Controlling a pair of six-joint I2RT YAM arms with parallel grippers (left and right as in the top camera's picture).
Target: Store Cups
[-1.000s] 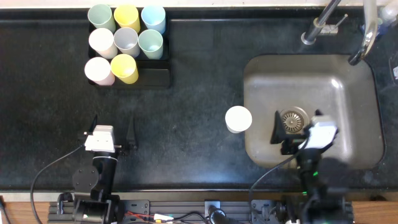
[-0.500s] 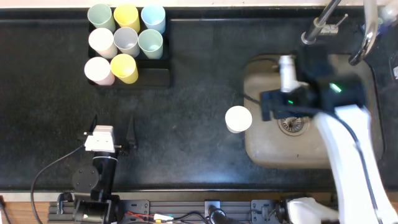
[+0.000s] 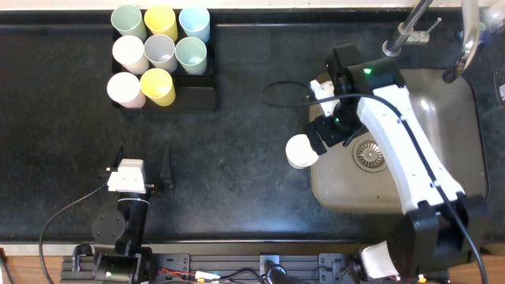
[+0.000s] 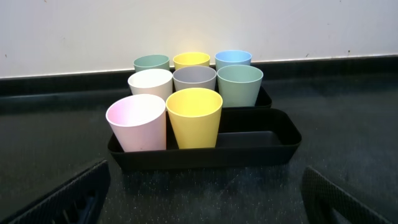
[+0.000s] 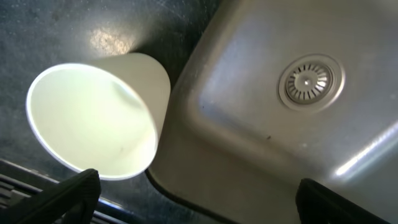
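Black bench (image 3: 237, 158), steel sink (image 3: 442, 102) set in its right part; all places taken from the sink. Well left of the sink, far side of the bench: one black tray (image 3: 199, 99) holding eight upright cups, counted as 2 green, 2 yellow, 1 blue, 1 white, 1 grey, 1 pink. Far row green cup (image 3: 126, 17), yellow cup (image 3: 160, 17), blue cup (image 3: 194, 20); middle row white cup (image 3: 129, 51), grey cup (image 3: 160, 49), second green cup (image 3: 191, 54); near row pink cup (image 3: 125, 88) and second yellow cup (image 3: 158, 85), with one open slot on the side toward the sink. Also well left of the sink, near side: left gripper (image 3: 144, 160), released, jaws spread wide, holding nothing, facing the tray. Between tray and sink, one loop of the right arm's black cable (image 3: 272, 93) arcs over the bench, close to the sink's far-left corner. Ninth cup, the loose cream cup (image 3: 302, 151), stands upright on the bench, mouth up, just beside the sink's left rim. Right gripper (image 5: 199, 202) hangs above that rim, released, fingers well apart, cup sitting toward one finger, not clamped. The right arm's white link crosses over the basin. One round drain (image 3: 371, 155) in the sink floor. One faucet (image 3: 409, 30) at the sink's far rim.
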